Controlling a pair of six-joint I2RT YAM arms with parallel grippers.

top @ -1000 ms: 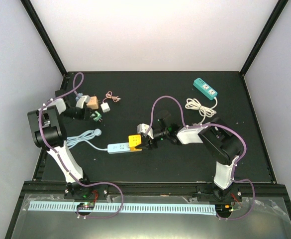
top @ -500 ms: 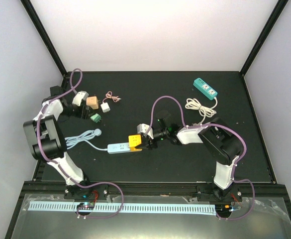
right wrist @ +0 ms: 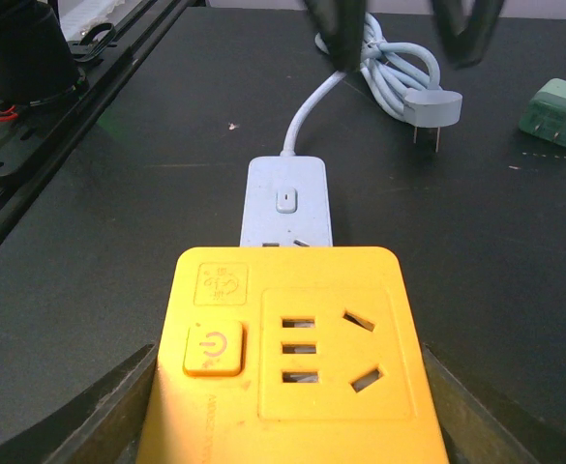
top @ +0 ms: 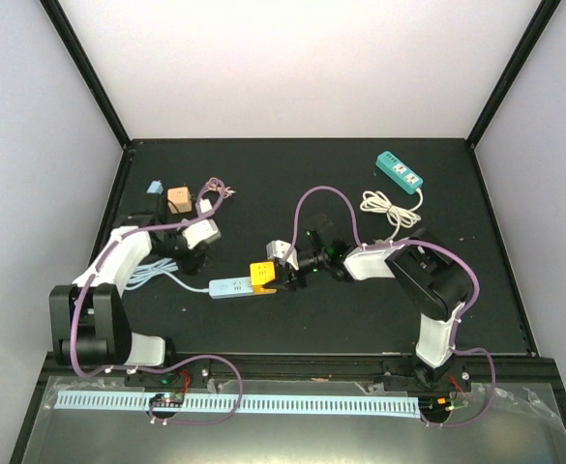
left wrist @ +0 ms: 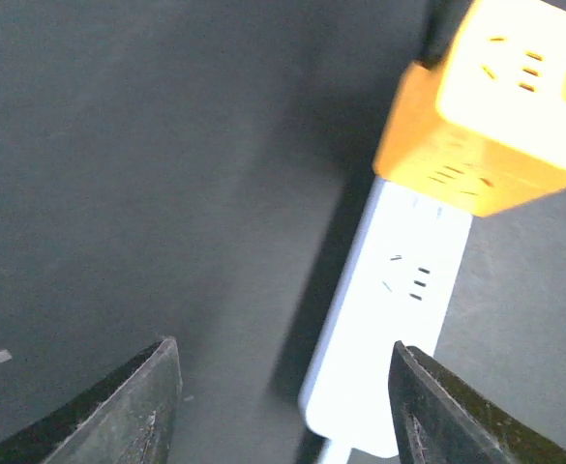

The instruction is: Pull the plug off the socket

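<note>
The yellow adapter plug (right wrist: 292,358) sits seated in the pale power strip (left wrist: 384,319), our right claw (right wrist: 287,406) clenched on it, while our left claw (left wrist: 284,396), released, has swung in from the far small plugs (top: 178,200) to hover over the strip, seemingly to brace it.

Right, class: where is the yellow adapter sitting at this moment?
Mid-table in the top view, the yellow adapter sits on the right end of the light blue power strip, between the fingers of the right gripper.
</note>
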